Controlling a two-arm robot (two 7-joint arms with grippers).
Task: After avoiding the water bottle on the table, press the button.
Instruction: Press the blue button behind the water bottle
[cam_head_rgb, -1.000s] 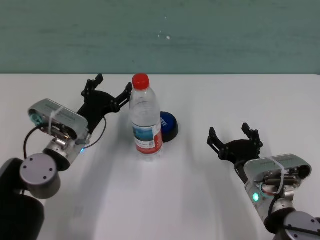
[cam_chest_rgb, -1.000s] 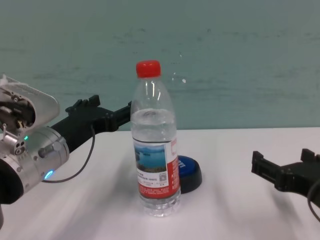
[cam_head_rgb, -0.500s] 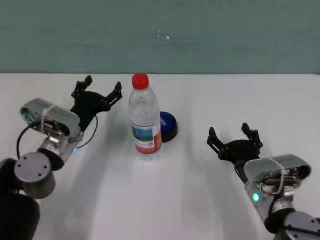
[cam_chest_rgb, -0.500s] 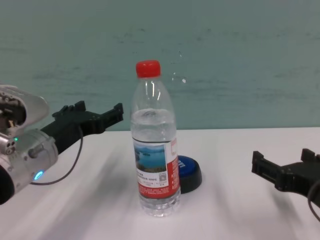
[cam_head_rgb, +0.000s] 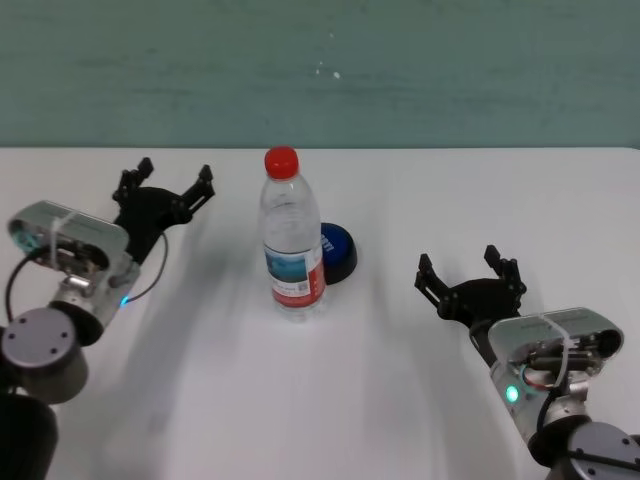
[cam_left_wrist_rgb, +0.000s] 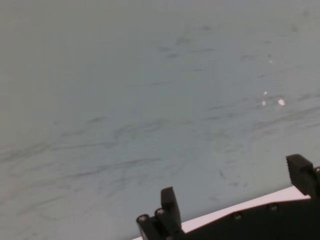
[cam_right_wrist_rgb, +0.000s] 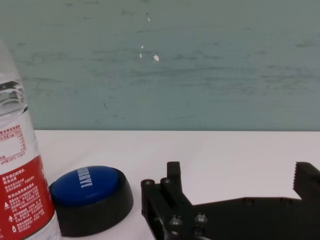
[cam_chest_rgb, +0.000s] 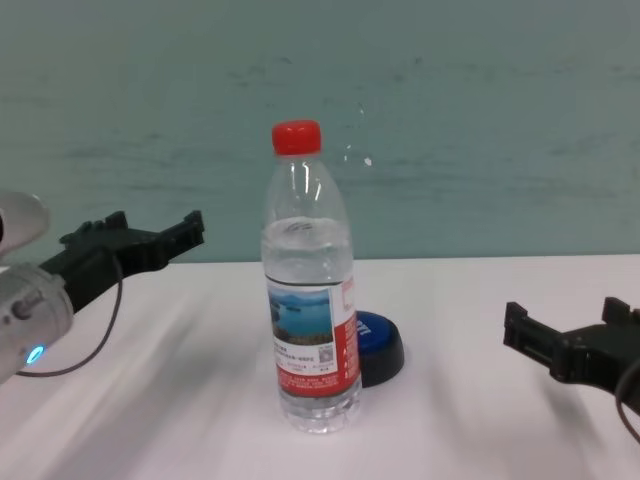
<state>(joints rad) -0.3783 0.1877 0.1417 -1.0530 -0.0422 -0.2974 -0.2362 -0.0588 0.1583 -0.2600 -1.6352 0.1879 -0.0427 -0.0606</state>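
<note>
bottle (cam_head_rgb: 293, 240): clear, red cap, label with blue lake photo over red band | button (cam_head_rgb: 337, 252): blue dome, black base | bench (cam_head_rgb: 380, 400): plain white | wall (cam_head_rgb: 400, 70): streaked teal | left claw (cam_head_rgb: 164, 186), right claw (cam_head_rgb: 468, 272): black

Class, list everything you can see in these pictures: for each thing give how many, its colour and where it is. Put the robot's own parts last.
water bottle: one, clear with red cap and blue and red label, upright at the table's middle.
button: one, blue dome on black base, just behind the bottle toward the robot's right, partly hidden by it.
table: one, white, across the foreground.
wall: one, grey-green, behind the table.
left gripper: one, black, fingers open, above the table to the bottle's left, apart from it.
right gripper: one, black, fingers open, low at the near right, apart from the button.
</note>
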